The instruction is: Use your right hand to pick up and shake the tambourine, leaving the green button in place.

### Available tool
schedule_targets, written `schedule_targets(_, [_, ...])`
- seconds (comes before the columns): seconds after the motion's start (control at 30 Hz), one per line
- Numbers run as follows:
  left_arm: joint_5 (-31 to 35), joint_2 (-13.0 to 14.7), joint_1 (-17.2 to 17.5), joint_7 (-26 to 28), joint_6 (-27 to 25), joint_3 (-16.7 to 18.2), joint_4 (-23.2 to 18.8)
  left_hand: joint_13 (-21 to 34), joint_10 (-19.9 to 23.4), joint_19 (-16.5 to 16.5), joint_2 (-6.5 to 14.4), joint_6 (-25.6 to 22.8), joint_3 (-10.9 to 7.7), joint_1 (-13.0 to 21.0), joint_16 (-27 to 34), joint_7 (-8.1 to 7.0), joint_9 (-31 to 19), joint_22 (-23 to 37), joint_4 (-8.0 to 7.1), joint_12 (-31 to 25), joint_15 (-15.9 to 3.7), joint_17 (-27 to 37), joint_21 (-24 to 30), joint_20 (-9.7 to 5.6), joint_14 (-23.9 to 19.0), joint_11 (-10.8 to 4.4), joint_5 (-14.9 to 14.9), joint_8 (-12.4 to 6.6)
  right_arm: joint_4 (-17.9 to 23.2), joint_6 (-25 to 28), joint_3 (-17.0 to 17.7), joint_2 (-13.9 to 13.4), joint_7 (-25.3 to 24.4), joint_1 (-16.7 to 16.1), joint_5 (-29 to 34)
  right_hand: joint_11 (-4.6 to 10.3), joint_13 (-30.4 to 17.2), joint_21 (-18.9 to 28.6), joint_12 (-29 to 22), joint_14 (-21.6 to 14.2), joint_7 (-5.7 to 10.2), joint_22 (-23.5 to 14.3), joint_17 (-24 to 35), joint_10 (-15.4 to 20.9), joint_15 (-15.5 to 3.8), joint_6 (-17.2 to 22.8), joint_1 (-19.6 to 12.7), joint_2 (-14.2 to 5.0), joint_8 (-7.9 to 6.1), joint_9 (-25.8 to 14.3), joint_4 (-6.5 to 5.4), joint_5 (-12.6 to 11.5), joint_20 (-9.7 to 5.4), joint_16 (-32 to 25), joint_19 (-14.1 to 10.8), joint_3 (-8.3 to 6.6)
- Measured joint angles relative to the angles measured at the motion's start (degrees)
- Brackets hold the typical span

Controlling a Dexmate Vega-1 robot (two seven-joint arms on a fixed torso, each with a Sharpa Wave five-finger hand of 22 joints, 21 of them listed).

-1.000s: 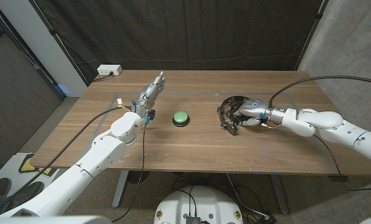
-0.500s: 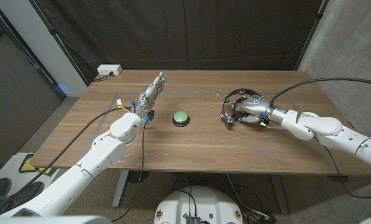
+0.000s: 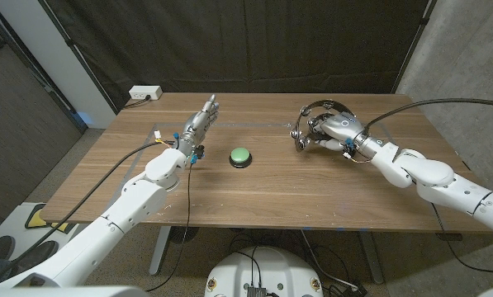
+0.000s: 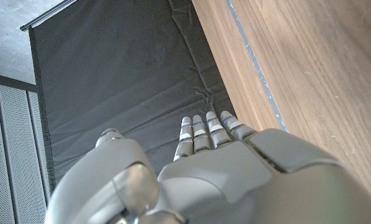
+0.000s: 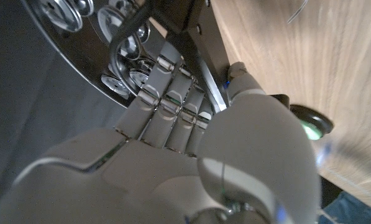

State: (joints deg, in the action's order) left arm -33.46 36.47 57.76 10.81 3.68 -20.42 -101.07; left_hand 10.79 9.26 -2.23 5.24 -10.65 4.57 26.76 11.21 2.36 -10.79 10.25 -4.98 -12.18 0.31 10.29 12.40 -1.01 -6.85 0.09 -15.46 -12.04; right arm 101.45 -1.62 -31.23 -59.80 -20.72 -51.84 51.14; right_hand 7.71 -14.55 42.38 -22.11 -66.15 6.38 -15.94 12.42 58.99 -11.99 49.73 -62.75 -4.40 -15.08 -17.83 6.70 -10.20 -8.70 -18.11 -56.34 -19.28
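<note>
My right hand [image 3: 335, 132] grips the black tambourine [image 3: 315, 120] with silver jingles and holds it tilted above the table at the right. In the right wrist view its fingers [image 5: 168, 99] wrap the black frame, with the tambourine's jingles [image 5: 120, 28] beyond them. The green button [image 3: 241, 156] sits on its black base on the table's middle, apart from both hands; it also shows as a green button [image 5: 309, 124] past the right hand. My left hand [image 3: 198, 122] stands to the button's left, fingers straight and together, holding nothing; the left wrist view shows the left hand [image 4: 204, 168] from behind.
The wooden table [image 3: 254, 198] has bare surface in front of the button. A white power strip [image 3: 144, 93] lies at the far left corner. A black curtain hangs behind the table. Cables trail from both arms.
My right hand has lifted the tambourine off the table and carried it up and toward the far side. The left hand and the green button have stayed put.
</note>
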Motion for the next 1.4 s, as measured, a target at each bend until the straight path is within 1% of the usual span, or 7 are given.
schedule_targets(0.4, [-0.8,0.3,-0.2,-1.5,1.3,0.6,1.2,0.0,0.0,0.2,0.0,0.0,0.0,0.0,0.0,0.0,0.0,0.0,0.0,0.0,0.0,0.3,0.0,0.21,0.0,0.0,0.0,0.0,3.9,6.2,5.8,6.0,-3.5,-4.5,-13.0,0.3,0.0,0.6,-0.6,-0.2,0.31,0.3,0.7,-0.3,-0.18,-0.3,0.0,0.0,-0.73,-2.1,0.02,0.0,0.51,0.5,0.7,-0.02])
schedule_targets(0.83, [-1.6,0.5,-1.1,-3.4,2.2,0.7,3.0,0.3,0.0,0.2,0.2,0.0,0.0,0.2,0.0,0.0,0.0,0.0,0.0,0.0,0.0,0.3,0.0,0.21,0.0,0.0,0.2,0.0,6.5,8.0,10.8,11.9,-6.9,-7.5,-27.3,0.1,0.0,1.3,-1.0,-0.2,0.29,0.6,1.1,-0.1,-0.19,-0.3,0.1,-0.06,-1.33,-2.2,0.12,0.1,0.7,0.5,1.3,-0.12])
schedule_targets(1.03, [-1.6,0.2,-1.4,-3.4,2.2,0.9,4.0,0.3,0.0,0.2,0.2,0.0,-0.01,0.2,0.0,0.0,0.0,0.0,0.0,0.0,0.0,0.2,0.0,0.21,0.0,0.0,0.2,0.0,6.5,5.9,10.8,11.9,-5.9,-7.5,-35.2,0.1,0.0,1.7,-1.3,0.1,0.18,0.8,1.1,-0.1,-0.45,-0.4,0.1,-0.07,-1.68,-2.2,0.18,0.2,0.81,0.8,1.9,-0.19])
schedule_targets(1.07, [-2.2,0.2,-1.4,-4.8,3.6,0.9,4.2,0.3,0.0,0.2,0.5,0.0,-0.01,0.5,0.0,0.0,0.0,0.0,0.0,0.0,0.0,0.2,0.0,0.21,0.0,0.0,0.2,0.0,6.1,4.7,14.2,15.5,-5.0,-8.5,-38.1,0.1,0.0,1.7,-1.3,0.1,0.18,0.8,1.2,-0.1,-0.45,-0.4,0.1,-0.07,-1.68,-2.2,0.18,0.2,0.8,0.8,1.9,-0.18])
schedule_targets(1.23, [-2.2,0.1,-1.7,-4.8,3.6,1.0,5.2,0.3,0.0,0.2,0.6,0.0,-0.01,0.6,0.0,0.0,0.0,0.0,0.0,0.0,0.0,0.2,-0.3,0.21,0.0,0.03,0.2,0.0,6.1,1.8,14.2,15.5,-2.3,-8.5,-46.3,0.1,0.0,1.7,-1.3,0.3,0.08,0.8,1.3,-0.1,-0.67,-0.5,0.1,-0.08,-1.68,-2.2,0.18,0.2,1.11,0.9,2.2,-0.18])
schedule_targets(1.27, [-2.8,0.1,-1.7,-5.9,4.2,1.0,5.4,0.3,0.2,0.2,0.6,0.0,0.04,0.6,0.0,0.0,0.0,0.0,-0.04,0.0,0.0,0.2,-0.3,0.21,0.0,0.22,0.2,0.0,4.8,1.3,16.3,17.6,-2.0,-8.7,-47.7,0.1,0.0,1.9,-1.3,0.3,0.06,0.9,1.3,-0.1,-0.74,-0.5,0.1,-0.08,-1.69,-2.2,0.18,0.3,1.11,0.9,2.2,-0.18])
schedule_targets(1.4, [-3.0,0.1,-2.0,-6.6,4.4,1.0,6.0,0.3,0.2,0.2,0.6,-0.6,0.24,0.6,0.0,-0.01,0.0,0.0,-0.25,0.0,0.0,0.2,-0.3,0.21,0.0,0.22,0.2,0.0,4.2,-0.4,17.3,18.9,-1.0,-8.9,-52.6,0.1,0.0,1.9,-1.3,0.4,-0.03,1.1,1.4,-0.1,-0.81,-0.6,0.1,-0.09,-1.68,-2.3,0.19,0.3,0.92,0.9,2.4,-0.18])
